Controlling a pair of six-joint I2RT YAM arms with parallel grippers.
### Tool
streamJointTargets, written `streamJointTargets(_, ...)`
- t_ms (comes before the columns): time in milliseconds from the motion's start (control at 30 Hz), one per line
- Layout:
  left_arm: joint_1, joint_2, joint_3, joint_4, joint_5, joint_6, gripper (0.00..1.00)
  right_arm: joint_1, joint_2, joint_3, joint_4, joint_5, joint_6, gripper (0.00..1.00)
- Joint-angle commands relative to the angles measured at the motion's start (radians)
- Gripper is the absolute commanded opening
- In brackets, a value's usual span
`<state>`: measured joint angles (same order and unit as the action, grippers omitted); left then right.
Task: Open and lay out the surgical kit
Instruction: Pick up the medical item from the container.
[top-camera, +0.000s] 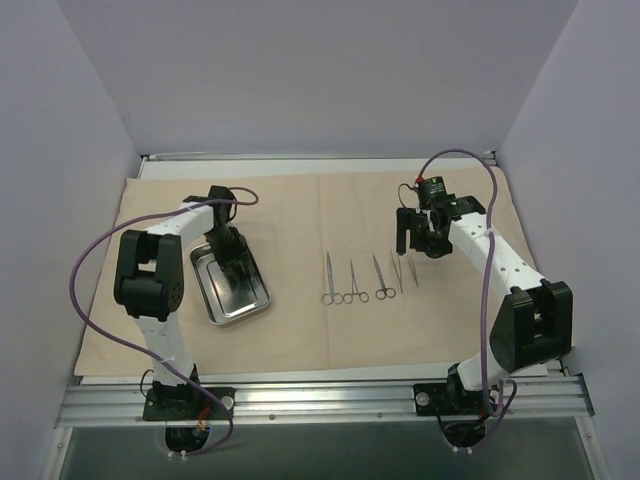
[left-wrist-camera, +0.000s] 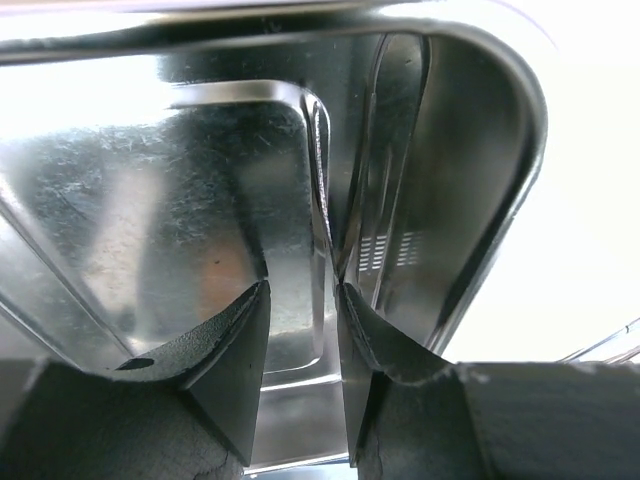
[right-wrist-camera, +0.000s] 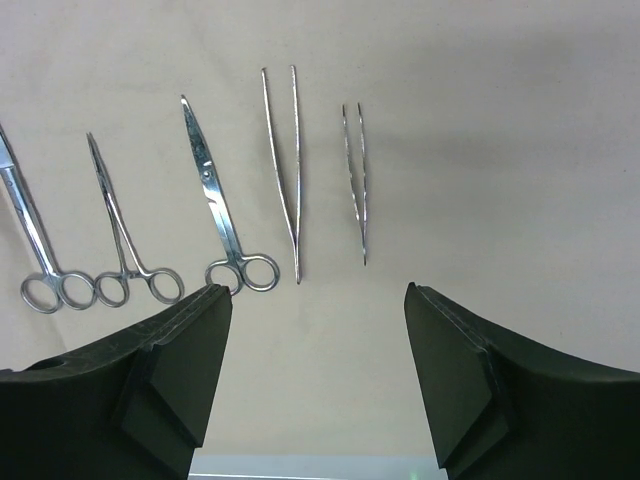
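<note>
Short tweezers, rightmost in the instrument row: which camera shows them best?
Right wrist. The short tweezers lie close below it, both prongs distinct on the cloth. Top external shows them only as a thin sliver at the row's right end. Left wrist faces the steel tray; they are out of frame.

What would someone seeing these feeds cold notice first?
The neat row of five steel instruments laid out on the beige cloth at mid-table, with two tweezers at the end nearest the right arm. Next comes the shiny steel tray on the left arm's side, with the left gripper reaching down into it. The right gripper hangs open above the tweezers, holding nothing.
</note>
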<state>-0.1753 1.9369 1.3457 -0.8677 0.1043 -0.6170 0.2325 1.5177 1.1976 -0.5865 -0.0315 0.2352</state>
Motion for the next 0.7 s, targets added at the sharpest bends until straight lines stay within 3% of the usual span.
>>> streamJointTargets(0, -0.007, 0.033, 0.055, 0.009, -0.015, -0.013, 0.42, -0.002, -0.043, 0.046, -0.078, 0.002, 0.021, 0.71)
streamJointTargets(267, -0.01, 0.128, 0.092, 0.001, -0.005, -0.024, 0.41, -0.002, -0.074, 0.08, -0.101, -0.004, 0.021, 0.71)
streamJointTargets(500, -0.009, 0.145, 0.086, -0.007, -0.014, -0.016, 0.28, -0.002, -0.088, 0.076, -0.105, -0.011, 0.019, 0.71)
streamJointTargets(533, -0.009, 0.152, 0.087, -0.007, -0.012, -0.016, 0.2, -0.001, -0.09, 0.073, -0.104, -0.011, 0.019, 0.71)
streamJointTargets(667, -0.009, 0.175, 0.087, 0.009, -0.012, -0.009, 0.05, -0.002, -0.088, 0.076, -0.111, -0.011, 0.015, 0.71)
